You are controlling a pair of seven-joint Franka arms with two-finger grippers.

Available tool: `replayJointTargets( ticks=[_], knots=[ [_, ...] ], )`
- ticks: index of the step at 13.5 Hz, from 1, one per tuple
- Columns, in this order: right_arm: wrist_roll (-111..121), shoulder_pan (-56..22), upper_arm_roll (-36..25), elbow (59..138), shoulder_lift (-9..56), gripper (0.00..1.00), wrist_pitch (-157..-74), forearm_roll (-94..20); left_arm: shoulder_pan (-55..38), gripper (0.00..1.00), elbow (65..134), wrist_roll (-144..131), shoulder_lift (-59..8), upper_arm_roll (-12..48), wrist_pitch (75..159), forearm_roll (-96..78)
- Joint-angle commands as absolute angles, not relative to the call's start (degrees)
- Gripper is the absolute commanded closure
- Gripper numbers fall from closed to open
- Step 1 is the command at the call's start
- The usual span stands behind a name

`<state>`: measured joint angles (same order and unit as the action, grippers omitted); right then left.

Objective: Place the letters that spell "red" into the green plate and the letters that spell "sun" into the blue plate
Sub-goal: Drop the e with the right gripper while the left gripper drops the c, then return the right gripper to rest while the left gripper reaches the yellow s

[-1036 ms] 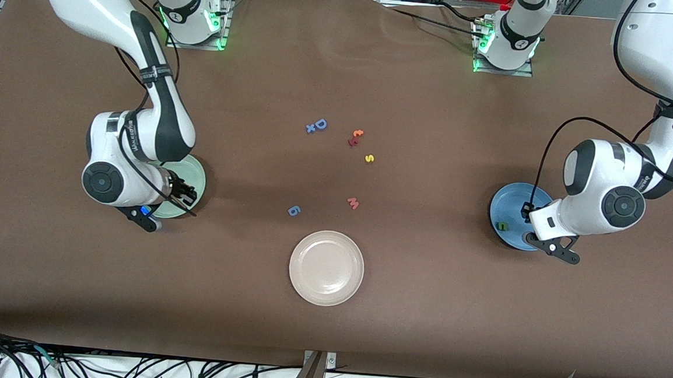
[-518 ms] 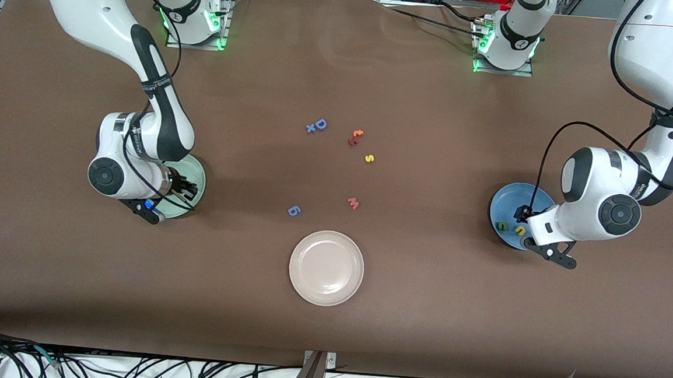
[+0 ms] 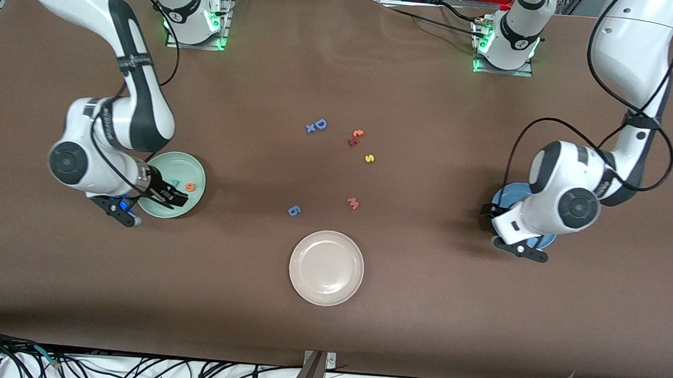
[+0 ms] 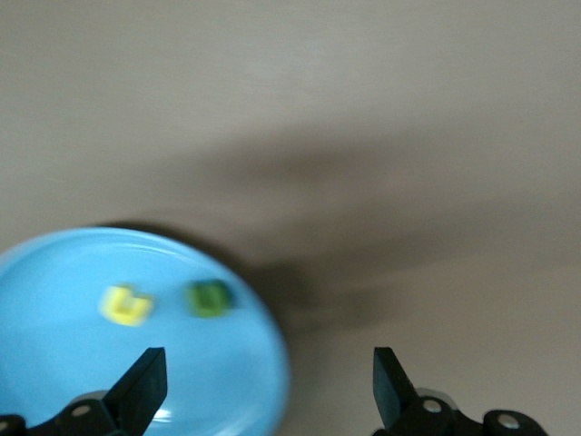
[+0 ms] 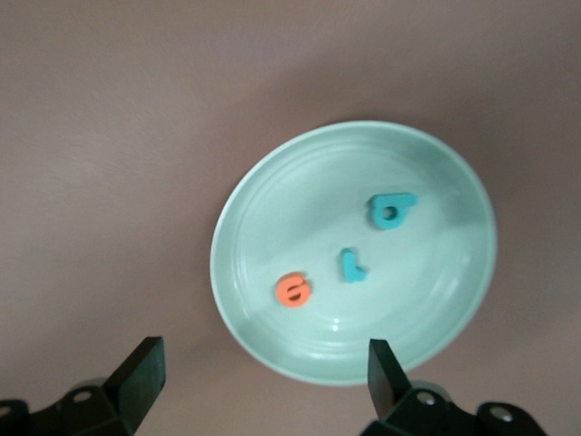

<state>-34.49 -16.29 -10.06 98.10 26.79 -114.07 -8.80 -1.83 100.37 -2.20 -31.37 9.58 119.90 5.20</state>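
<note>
Front view shows a brown table [image 3: 327, 340], cables [image 3: 127, 369] at its edge, both fingers spread, empty.

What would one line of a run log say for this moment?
green plate: r, e, d in | blue plate: u, n in | yellow s: on table | left tool, right tool: open, empty

Surface [image 3: 422, 311]: matt brown, smooth, paper-like sheet with faint ripples toward the arms' bases. Green plate [image 5: 272, 209]: smooth, glossy, soft highlights on its ringed floor. Blue plate [image 4: 54, 272]: glossy, bright glint along the rim. Cream plate [image 3: 326, 268]: smooth, slight sheen. Letters in the green plate [image 5: 294, 290]: matt, foam-like. Arm shells [image 3: 565, 168]: glossy white plastic with black joints.
</note>
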Motion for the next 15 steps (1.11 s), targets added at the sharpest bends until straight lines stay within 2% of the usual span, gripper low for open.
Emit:
replayJointTargets(
  ticks=[1,5,7,10,13,15],
  knots=[
    [-31.5,-16.3,-11.3,93.3,23.5,0.01,-107.7,-9.4,-3.2,0.0,100.0,-14.6,-31.1,14.7,118.1,5.3],
    [-28.1,-16.3,-12.7,83.8,21.4,0.01,-98.9,-5.8,-5.6,0.0,100.2,-27.0,-31.0,19.9,118.1,5.7],
    [-24.3,-16.3,-14.4,81.4,19.5,0.01,-96.7,-4.5,-9.6,0.0,100.0,-34.2,-30.9,20.1,118.5,6.1],
    [-17.3,-16.3,-15.9,81.5,14.7,0.01,-95.2,-4.0,-11.7,0.0,101.6,-38.5,-31.0,20.2,121.7,6.1],
    [-16.5,-16.3,-16.4,82.4,12.3,0.01,-92.8,-4.0,-15.3,0.0,102.4,-45.2,-30.9,20.2,123.6,6.2],
    [-16.4,-16.3,-16.5,82.5,12.3,0.01,-93.3,-3.7,-16.6,0.0,105.1,-48.6,-30.9,20.2,128.2,6.2]
  ],
)
